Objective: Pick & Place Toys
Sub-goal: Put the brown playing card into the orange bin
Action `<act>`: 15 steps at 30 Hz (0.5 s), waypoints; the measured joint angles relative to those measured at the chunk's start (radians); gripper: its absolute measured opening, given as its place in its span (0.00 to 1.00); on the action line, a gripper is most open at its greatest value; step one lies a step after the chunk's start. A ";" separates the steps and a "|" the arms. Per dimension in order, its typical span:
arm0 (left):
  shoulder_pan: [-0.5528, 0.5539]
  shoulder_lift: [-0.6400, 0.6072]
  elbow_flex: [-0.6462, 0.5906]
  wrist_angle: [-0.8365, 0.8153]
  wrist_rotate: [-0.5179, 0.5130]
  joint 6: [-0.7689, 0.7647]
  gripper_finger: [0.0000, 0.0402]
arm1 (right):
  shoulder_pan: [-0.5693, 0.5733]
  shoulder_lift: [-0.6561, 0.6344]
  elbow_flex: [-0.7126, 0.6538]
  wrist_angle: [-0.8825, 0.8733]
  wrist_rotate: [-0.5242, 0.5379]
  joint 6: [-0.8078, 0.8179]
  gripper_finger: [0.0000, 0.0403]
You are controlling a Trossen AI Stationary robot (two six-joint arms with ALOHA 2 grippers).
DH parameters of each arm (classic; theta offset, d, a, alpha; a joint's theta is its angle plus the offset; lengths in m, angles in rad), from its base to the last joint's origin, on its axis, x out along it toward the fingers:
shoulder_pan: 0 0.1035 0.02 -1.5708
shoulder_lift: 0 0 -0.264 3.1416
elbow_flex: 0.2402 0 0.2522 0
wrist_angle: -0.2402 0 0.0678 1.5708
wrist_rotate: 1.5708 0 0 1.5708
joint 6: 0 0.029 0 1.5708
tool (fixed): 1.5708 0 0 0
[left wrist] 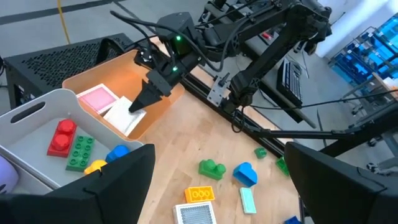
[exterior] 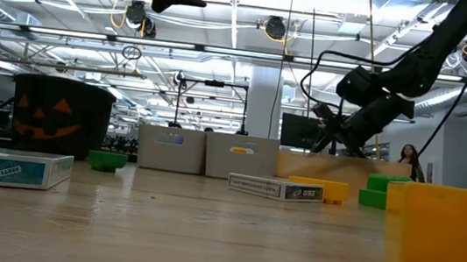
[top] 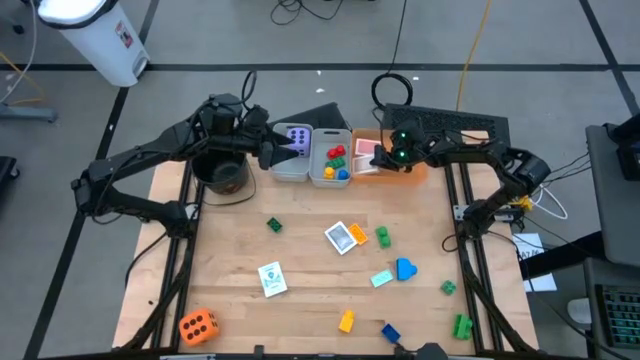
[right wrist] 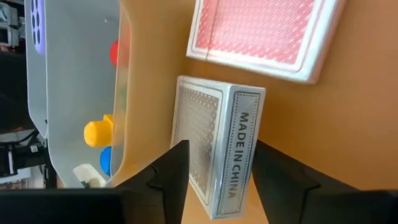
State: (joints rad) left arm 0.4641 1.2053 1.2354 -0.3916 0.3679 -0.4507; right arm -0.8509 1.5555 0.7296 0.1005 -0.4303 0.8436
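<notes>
Where jaws straddle: grey-backed card box (right wrist: pixel 217 149)

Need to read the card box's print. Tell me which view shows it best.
Right wrist view: the card box fills the frame between the right tool's fingers, its side print legible. Left wrist view shows it small in the orange tray. High view: a speck. Low view: hidden.

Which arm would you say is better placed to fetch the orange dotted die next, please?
Probably the left: its open left gripper hovers over the grey bins, on the orange dotted die's side; the right gripper is busy in the orange tray.
</notes>
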 joint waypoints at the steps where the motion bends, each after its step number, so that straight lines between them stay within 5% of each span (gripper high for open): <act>1: 0.000 0.000 0.000 0.000 0.000 0.000 0.90 | -0.009 0.000 0.000 0.000 -0.015 0.000 0.40; 15: 0.000 0.000 0.000 0.000 -0.002 0.000 0.90 | -0.092 -0.001 0.000 -0.015 -0.182 -0.002 0.41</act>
State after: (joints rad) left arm 0.4637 1.2053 1.2358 -0.3912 0.3660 -0.4507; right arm -0.9425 1.5547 0.7300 0.0853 -0.6127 0.8414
